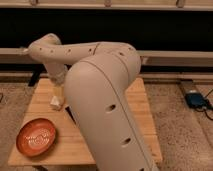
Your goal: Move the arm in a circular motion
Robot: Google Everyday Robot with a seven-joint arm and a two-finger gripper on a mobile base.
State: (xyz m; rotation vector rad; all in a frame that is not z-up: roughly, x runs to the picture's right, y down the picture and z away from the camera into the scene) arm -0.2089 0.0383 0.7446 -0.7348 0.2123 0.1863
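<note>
The arm (100,95) is a large cream-white arm of thick rounded segments with small dark holes, and it fills the middle of the camera view. Its upper link reaches left to a bend (45,50) and then turns down over the left part of the wooden table (140,115). The gripper (57,94) hangs at the end of that link, high over the table's left side. It holds nothing that I can see.
An orange bowl (36,137) sits at the table's front left corner. A blue device (197,100) with a cable lies on the floor to the right. A dark wall with a pale rail (170,55) runs behind the table.
</note>
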